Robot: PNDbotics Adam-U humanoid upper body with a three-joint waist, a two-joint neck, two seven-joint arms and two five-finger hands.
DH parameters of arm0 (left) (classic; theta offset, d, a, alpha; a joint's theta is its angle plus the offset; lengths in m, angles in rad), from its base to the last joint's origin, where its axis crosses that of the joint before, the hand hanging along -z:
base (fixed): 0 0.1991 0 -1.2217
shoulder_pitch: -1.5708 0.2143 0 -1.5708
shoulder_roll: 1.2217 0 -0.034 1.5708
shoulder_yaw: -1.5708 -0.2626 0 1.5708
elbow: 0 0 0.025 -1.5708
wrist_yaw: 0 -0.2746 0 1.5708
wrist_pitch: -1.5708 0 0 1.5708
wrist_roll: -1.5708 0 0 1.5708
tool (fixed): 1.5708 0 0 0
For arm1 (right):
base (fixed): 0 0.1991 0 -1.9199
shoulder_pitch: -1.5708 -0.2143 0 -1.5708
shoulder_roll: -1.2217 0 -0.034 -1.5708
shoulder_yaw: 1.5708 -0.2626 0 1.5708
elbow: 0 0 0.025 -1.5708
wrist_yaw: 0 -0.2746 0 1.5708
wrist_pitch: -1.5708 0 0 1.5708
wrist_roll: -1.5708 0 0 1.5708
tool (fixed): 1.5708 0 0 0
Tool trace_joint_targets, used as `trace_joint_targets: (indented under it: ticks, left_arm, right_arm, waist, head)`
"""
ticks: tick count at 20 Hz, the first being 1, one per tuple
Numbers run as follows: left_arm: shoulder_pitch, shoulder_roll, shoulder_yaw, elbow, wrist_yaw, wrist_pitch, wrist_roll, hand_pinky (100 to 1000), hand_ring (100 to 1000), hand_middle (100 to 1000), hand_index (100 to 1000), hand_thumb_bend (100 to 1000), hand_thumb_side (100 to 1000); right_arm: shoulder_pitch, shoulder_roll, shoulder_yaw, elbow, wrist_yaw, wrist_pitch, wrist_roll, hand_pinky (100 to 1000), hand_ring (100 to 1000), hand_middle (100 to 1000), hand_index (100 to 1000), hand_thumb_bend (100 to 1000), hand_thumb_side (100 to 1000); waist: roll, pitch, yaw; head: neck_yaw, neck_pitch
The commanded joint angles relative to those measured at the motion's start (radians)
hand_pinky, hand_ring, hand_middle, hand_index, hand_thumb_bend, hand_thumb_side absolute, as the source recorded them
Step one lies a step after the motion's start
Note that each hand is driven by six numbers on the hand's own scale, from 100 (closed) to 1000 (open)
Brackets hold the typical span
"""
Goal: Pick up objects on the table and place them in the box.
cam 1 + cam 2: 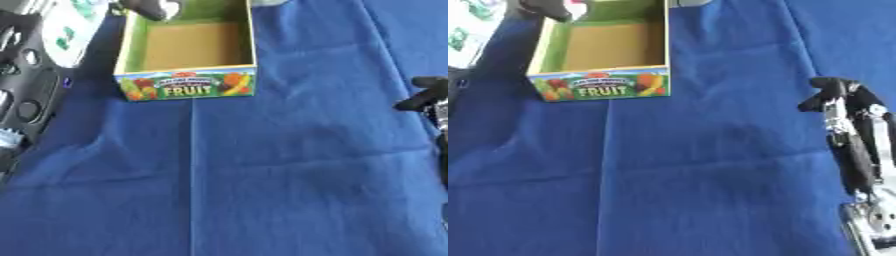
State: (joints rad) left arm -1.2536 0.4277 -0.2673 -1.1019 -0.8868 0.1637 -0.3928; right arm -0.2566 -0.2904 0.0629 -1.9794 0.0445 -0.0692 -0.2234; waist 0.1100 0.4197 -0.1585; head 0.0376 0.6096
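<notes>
The box (185, 86) stands at the top of the blue cloth. It has green inner walls, a brown floor and a front panel with fruit pictures and the word FRUIT. No object shows on the part of its floor that I see. My left hand (150, 7) is a dark shape over the box's far left corner, cut off by the top edge. My left arm (22, 95) runs down the left side. My right hand (849, 107) hovers open at the right edge, fingers pointing up, holding nothing.
A white part of my left arm with green marks (68, 27) shows at the top left, beside the box. Blue cloth (262, 175) with creases covers the table from the box down to the near edge.
</notes>
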Motion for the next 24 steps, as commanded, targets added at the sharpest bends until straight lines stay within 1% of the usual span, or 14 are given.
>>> trace_joint_targets:
  ticks: [1, 8, 11, 13, 14, 15, 17, 18, 19, 20, 22, 23, 24]
  left_arm:
    - [-0.036, -0.015, 0.020, 0.058, -0.045, 0.003, 0.001, 100, 373, 566, 940, 100, 201]
    - [-0.048, -0.062, 0.078, 0.220, -0.145, -0.074, 0.019, 100, 387, 583, 946, 100, 218]
    - [-0.052, -0.071, 0.094, 0.257, -0.175, -0.108, 0.033, 100, 393, 589, 953, 100, 237]
    - [-0.054, -0.073, 0.099, 0.270, -0.197, -0.117, 0.045, 100, 420, 609, 973, 100, 260]
    - [-0.055, -0.073, 0.100, 0.275, -0.212, -0.121, 0.050, 100, 439, 622, 980, 100, 292]
    - [-0.056, -0.073, 0.101, 0.278, -0.227, -0.124, 0.054, 100, 448, 643, 992, 150, 332]
    - [-0.058, -0.073, 0.102, 0.280, -0.258, -0.128, 0.059, 100, 461, 694, 1000, 222, 404]
    - [-0.059, -0.074, 0.104, 0.278, -0.272, -0.130, 0.059, 145, 496, 725, 1000, 262, 453]
    - [-0.061, -0.074, 0.106, 0.275, -0.284, -0.135, 0.059, 233, 525, 742, 1000, 292, 499]
    - [-0.062, -0.075, 0.108, 0.272, -0.289, -0.139, 0.057, 420, 616, 755, 1000, 335, 557]
    - [-0.065, -0.073, 0.113, 0.258, -0.292, -0.144, 0.057, 721, 876, 777, 1000, 370, 611]
    - [-0.066, -0.072, 0.114, 0.251, -0.293, -0.145, 0.060, 787, 933, 799, 1000, 381, 628]
    - [-0.066, -0.071, 0.114, 0.245, -0.293, -0.146, 0.063, 823, 957, 814, 1000, 385, 631]
  right_arm:
    - [-0.019, -0.024, 0.004, -0.021, -0.020, -0.007, 0.000, 653, 547, 453, 687, 100, 709]
    - [-0.026, -0.018, 0.005, -0.021, -0.022, 0.001, -0.005, 651, 545, 451, 685, 100, 705]
    - [-0.026, -0.016, 0.006, -0.021, -0.020, 0.004, -0.006, 650, 545, 451, 685, 100, 702]
    - [-0.027, -0.015, 0.007, -0.021, -0.019, 0.006, -0.006, 649, 544, 450, 684, 100, 702]
    - [-0.027, -0.015, 0.008, -0.021, -0.019, 0.006, -0.006, 649, 544, 449, 684, 100, 702]
    - [-0.026, -0.014, 0.008, -0.021, -0.018, 0.007, -0.006, 648, 543, 449, 684, 100, 703]
    - [-0.024, -0.013, 0.007, -0.021, -0.017, 0.009, -0.007, 647, 543, 449, 683, 100, 703]
    - [-0.023, -0.013, 0.007, -0.021, -0.016, 0.009, -0.007, 647, 542, 448, 683, 100, 704]
    - [-0.022, -0.013, 0.007, -0.021, -0.016, 0.010, -0.007, 646, 542, 448, 682, 100, 703]
    - [-0.020, -0.012, 0.007, -0.021, -0.016, 0.011, -0.007, 646, 541, 448, 682, 100, 702]
    - [-0.018, -0.012, 0.007, -0.021, -0.015, 0.013, -0.007, 644, 540, 447, 681, 100, 702]
    - [-0.016, -0.011, 0.007, -0.021, -0.014, 0.015, -0.007, 643, 539, 446, 681, 100, 702]
    - [-0.015, -0.011, 0.007, -0.021, -0.014, 0.016, -0.007, 643, 539, 446, 681, 100, 702]
  waist:
    - [-0.003, -0.019, -0.003]
    - [0.004, -0.007, -0.021]
    - [0.007, -0.002, -0.027]
    - [0.009, 0.002, -0.030]
    - [0.010, 0.004, -0.031]
    - [0.010, 0.004, -0.032]
    - [0.011, 0.005, -0.030]
    - [0.011, 0.005, -0.030]
    - [0.012, 0.004, -0.028]
    - [0.012, 0.004, -0.027]
    - [0.012, 0.002, -0.025]
    - [0.012, 0.001, -0.024]
    - [0.012, 0.000, -0.024]
  head:
    - [0.008, -0.021]
    - [0.017, -0.030]
    - [0.021, -0.036]
    - [0.022, -0.038]
    - [0.022, -0.039]
    - [0.021, -0.039]
    - [0.020, -0.037]
    - [0.019, -0.035]
    - [0.019, -0.033]
    - [0.018, -0.031]
    - [0.017, -0.028]
    - [0.016, -0.027]
    - [0.015, -0.025]
